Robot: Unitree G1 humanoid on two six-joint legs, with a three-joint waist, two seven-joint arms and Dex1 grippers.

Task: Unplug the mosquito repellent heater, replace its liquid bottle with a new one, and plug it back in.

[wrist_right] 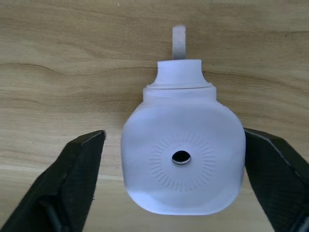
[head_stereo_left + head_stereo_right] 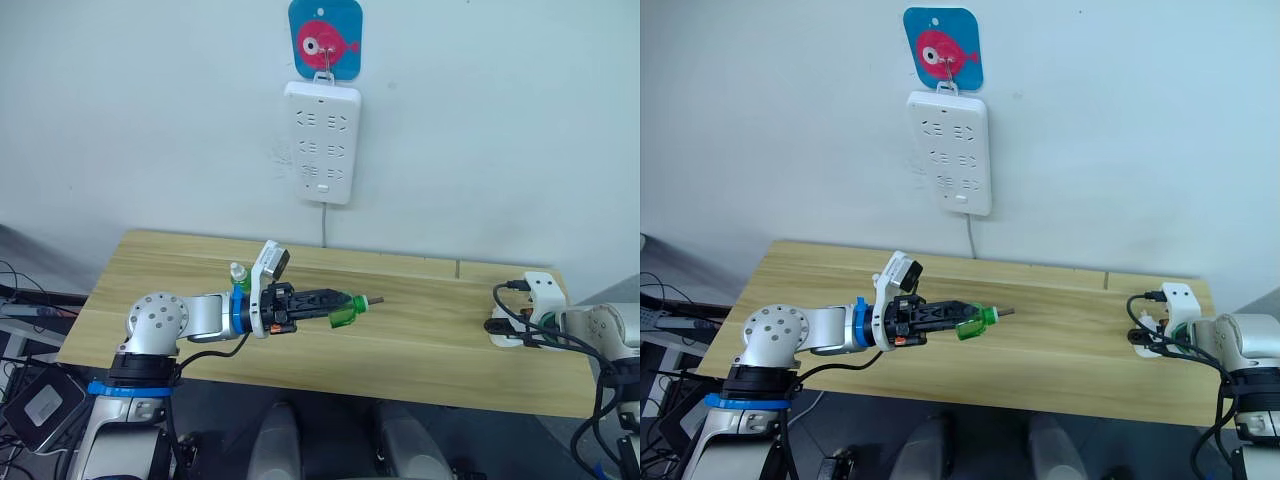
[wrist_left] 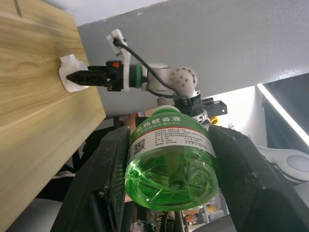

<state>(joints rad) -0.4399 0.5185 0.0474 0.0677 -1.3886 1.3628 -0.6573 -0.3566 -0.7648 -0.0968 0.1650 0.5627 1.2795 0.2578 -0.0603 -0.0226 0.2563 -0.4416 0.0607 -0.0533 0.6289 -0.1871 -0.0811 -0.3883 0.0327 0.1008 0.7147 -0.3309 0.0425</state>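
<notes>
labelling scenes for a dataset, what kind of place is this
Probably a lab or test room staged like a home corner: a bare wooden table against a plain wall, a white power strip hung from a fish-shaped hook, and loose cables and equipment on the floor beside it.

Between the black fingers (image 3: 108, 183) of the left tool (image 2: 322, 301) sits a tiny translucent green bottle (image 2: 343, 310) with a brown wick. Before the right tool (image 1: 174, 193), the small white rounded plastic heater (image 1: 182, 162) shows a radial-line ring around its dark hole, on the pale wood-grain table (image 2: 430, 340).
</notes>
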